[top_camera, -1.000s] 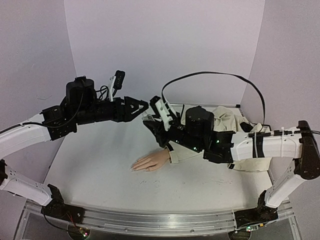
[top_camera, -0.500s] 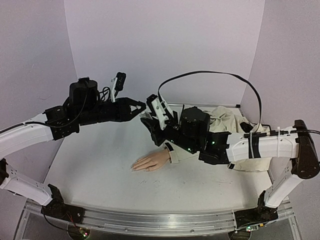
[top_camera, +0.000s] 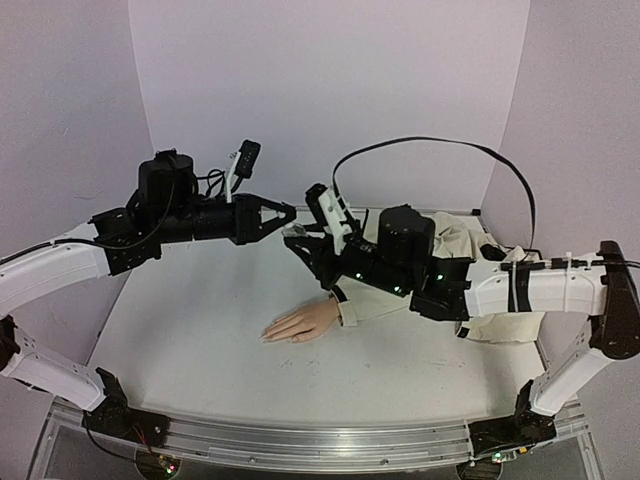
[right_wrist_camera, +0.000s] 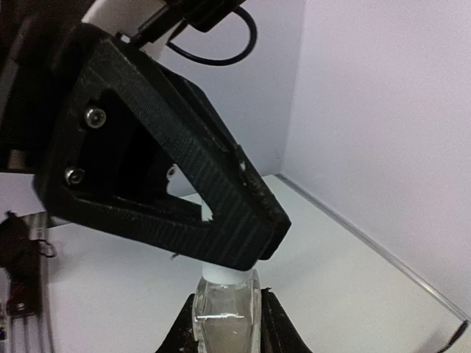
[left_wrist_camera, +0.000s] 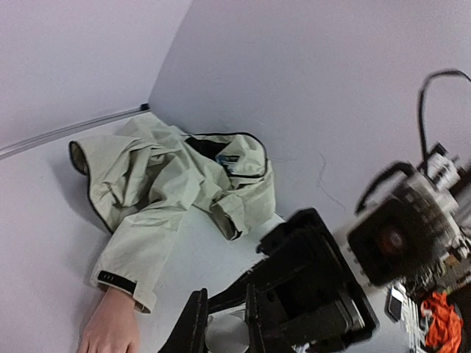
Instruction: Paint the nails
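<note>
A pale mannequin hand (top_camera: pixel 300 325) lies palm down mid-table, coming out of a beige sleeve (top_camera: pixel 362 308). Its nails (top_camera: pixel 267 336) at the left-pointing fingertips are too small to make out. Above and behind the hand, my right gripper (top_camera: pixel 302 240) is shut on a small clear bottle (right_wrist_camera: pixel 224 312), held upright in the air. My left gripper (top_camera: pixel 291 214) meets it from the left and is shut on the bottle's white cap (right_wrist_camera: pixel 221 272). In the left wrist view the cap (left_wrist_camera: pixel 227 334) sits between my two black fingers (left_wrist_camera: pixel 193 331), with the hand (left_wrist_camera: pixel 110 331) at the bottom left.
The beige jacket (top_camera: pixel 455 240) lies crumpled at the back right against the wall. Lilac walls (top_camera: pixel 330 90) close in the back and both sides. A black cable (top_camera: pixel 500 170) arcs over the right arm. White tabletop (top_camera: pixel 200 350) shows left of and in front of the hand.
My left gripper has shut on the bottle's cap. The right arm swung slightly left, then back right, keeping hold of the bottle. The mannequin hand has not moved.
</note>
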